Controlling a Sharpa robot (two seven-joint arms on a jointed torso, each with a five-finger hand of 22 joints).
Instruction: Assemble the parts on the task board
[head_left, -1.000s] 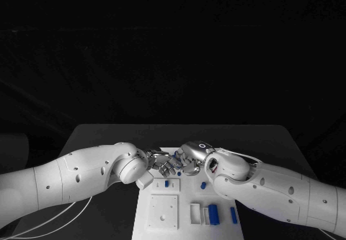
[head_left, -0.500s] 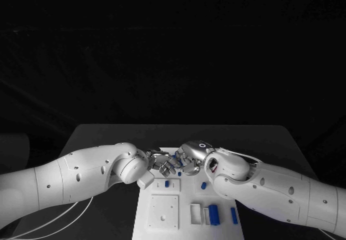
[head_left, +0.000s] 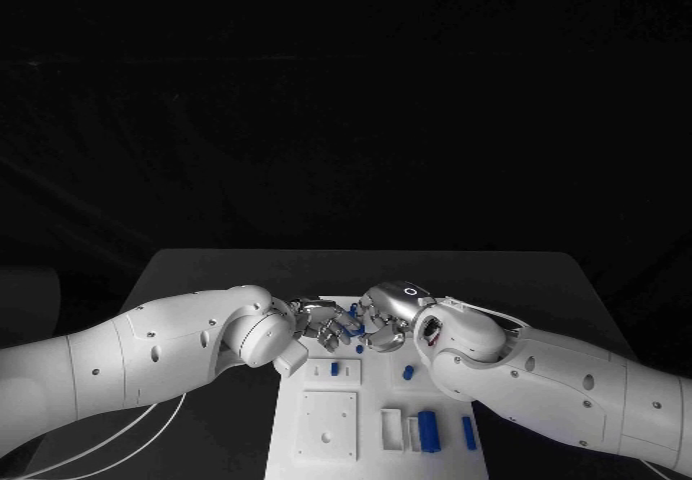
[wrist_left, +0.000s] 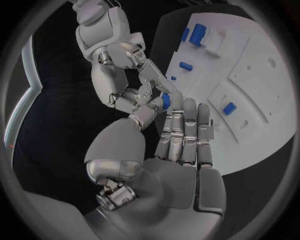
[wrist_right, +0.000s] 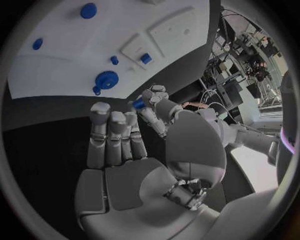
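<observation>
Meeting above far end of task board (head_left: 329, 440), both hands barely shifted over last second. Small blue part (wrist_left: 165, 102) between fingertips of left hand (head_left: 320, 325) and right hand (head_left: 379, 322); holder unclear. Handover unfinished, nothing inserted. Other parts (head_left: 427, 428) lie on board.

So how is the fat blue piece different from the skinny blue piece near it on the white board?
The fat blue piece is much wider than the skinny blue piece. The fat one lies right beside a white block; the skinny one lies apart, nearer the right edge of the task board. Both are blue, long, and point the same way.
</observation>
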